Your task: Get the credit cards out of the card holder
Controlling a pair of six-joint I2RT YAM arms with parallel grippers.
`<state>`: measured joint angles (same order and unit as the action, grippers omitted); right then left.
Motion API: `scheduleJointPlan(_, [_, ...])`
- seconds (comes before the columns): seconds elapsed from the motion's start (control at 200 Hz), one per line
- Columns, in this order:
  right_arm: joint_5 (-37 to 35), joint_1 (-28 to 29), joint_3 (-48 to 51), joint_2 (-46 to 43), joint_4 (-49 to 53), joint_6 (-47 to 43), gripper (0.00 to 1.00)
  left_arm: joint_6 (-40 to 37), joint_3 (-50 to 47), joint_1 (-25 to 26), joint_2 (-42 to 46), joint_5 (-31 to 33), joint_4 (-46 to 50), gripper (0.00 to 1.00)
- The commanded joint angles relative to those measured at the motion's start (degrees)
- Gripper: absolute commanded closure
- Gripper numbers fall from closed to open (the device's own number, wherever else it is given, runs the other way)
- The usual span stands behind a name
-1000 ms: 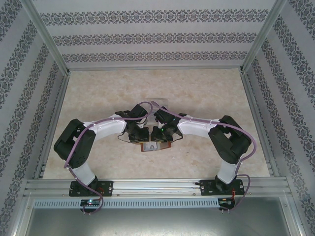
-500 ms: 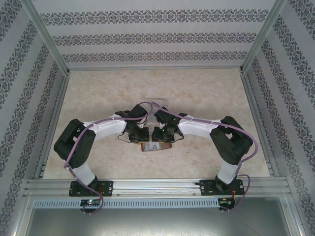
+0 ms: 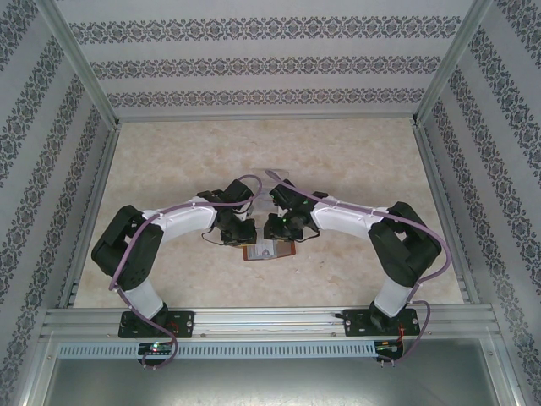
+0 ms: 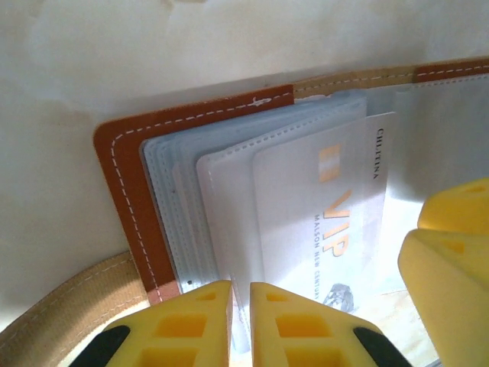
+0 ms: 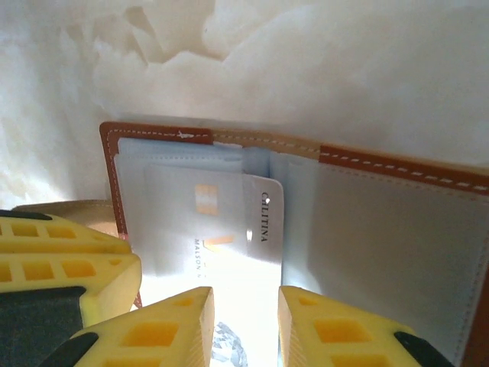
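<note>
The reddish-brown card holder [image 3: 267, 251] lies open on the table between both grippers. In the left wrist view its leather cover [image 4: 130, 191] frames a stack of greyish clear pockets [image 4: 191, 206]. A white credit card [image 4: 328, 206] printed VIP sticks partly out of a pocket. My left gripper [image 4: 241, 294] is slightly open at the edge of the clear pockets. My right gripper [image 5: 241, 306] stands open, its fingers on either side of the white card [image 5: 263, 218], close above it. Other cards are hidden in the pockets.
The holder's tan strap tab [image 4: 69, 294] lies to the left. The right gripper's yellow finger [image 4: 451, 252] crowds the left wrist view, and the left gripper's fingers [image 5: 61, 267] sit at the holder's left edge. A clear plastic item [image 3: 277, 179] rests behind the grippers.
The right arm has shifted slightly to the right and its wrist has turned a little. The left arm and the card holder have stayed put.
</note>
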<state>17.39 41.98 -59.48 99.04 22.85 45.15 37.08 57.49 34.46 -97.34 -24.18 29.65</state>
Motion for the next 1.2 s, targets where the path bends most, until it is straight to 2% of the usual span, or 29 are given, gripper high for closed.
scheduleJointPlan(0.0, [0.87, -0.68, 1.2, -0.74, -1.11, 0.82, 0.72, -0.21, 1.87, 0.98, 0.97, -1.26, 1.73, 0.86])
scheduleJointPlan(0.215, [1.82, -1.07, 2.19, 0.78, -2.59, 1.17, 0.73, -0.02, 2.93, 1.31, 1.01, -1.83, 1.8, 0.86])
scheduleJointPlan(0.465, [1.77, -1.29, 3.01, 0.02, -2.99, 1.41, 0.71, -0.14, 3.59, 1.31, 1.46, 2.49, 4.74, 0.85])
scheduleJointPlan(0.6, [1.77, -1.53, 3.3, -0.98, -2.92, 1.48, 0.7, 0.17, 3.88, 1.49, 1.32, 2.59, 4.99, 0.84])
scheduleJointPlan(0.789, [1.93, -1.81, 3.93, -1.4, -3.41, 1.71, 0.7, -0.2, 5.03, 1.5, 3.08, 8.87, 8.34, 0.81])
scheduleJointPlan(0.864, [2.34, -1.88, 4.12, -1.39, -3.92, 1.83, 0.7, -0.52, 5.4, 1.52, 2.52, 7.69, 8.45, 0.8])
scheduleJointPlan(1.054, [4.67, -2.45, 5.58, -0.71, -7.33, 3.0, 0.72, -0.1, 4.85, 1.93, 0.24, -0.06, 3.93, 0.81])
scheduleJointPlan(1.194, [6.38, -2.91, 6.17, 0.25, -9.25, 3.45, 0.72, -1.09, 5.05, 2.04, -2.5, -0.55, 4.32, 0.85])
